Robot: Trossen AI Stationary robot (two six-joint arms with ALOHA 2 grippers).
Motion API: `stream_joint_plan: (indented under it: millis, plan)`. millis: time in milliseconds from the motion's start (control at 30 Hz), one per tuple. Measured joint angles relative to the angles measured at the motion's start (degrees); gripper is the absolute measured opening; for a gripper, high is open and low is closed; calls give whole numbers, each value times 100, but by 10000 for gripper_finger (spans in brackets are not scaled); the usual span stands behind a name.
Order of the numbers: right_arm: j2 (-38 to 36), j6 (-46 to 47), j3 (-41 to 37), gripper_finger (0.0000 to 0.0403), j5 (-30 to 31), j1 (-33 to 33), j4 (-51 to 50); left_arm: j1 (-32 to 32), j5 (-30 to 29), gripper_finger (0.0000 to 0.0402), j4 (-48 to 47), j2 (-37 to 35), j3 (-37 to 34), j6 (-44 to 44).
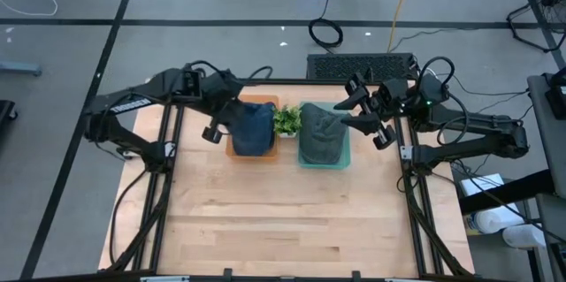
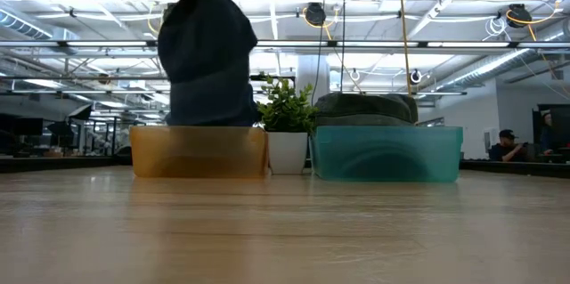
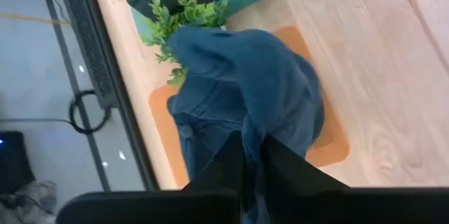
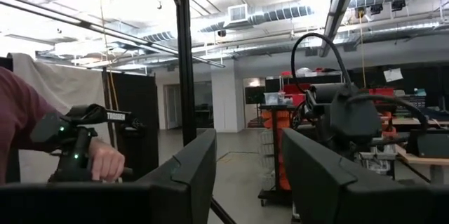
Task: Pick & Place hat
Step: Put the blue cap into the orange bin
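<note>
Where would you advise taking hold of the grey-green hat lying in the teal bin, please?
Probably the raised crown fold of the grey-green hat, coming straight down from above: it heaps above the teal bin rim, whose walls block any sideways approach. The open right hand hovers nearest.

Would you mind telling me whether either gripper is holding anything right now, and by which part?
The left gripper holds the dark blue fabric hat by a pinched fold of cloth, hanging over the orange bin. The right gripper is open and empty.
</note>
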Motion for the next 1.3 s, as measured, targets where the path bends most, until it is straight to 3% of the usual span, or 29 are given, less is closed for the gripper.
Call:
stream_joint_plan:
  millis: [167, 367, 767, 1300]
  plan:
    - [0, 0, 0, 149, -1, 2, 0, 118, -6, 23, -104, 313, 0, -486]
    - [0, 0, 0, 147, -12, 1, 0, 315, -110, 23, -321, 614, 0, -423]
    - [0, -19, 0, 146, -21, 0, -135, 788, 136, 23, -9, 1421, 0, -279]
    - [-2, -22, 0, 147, -26, 0, -557, 1454, 30, 23, 460, 2809, 0, -932]
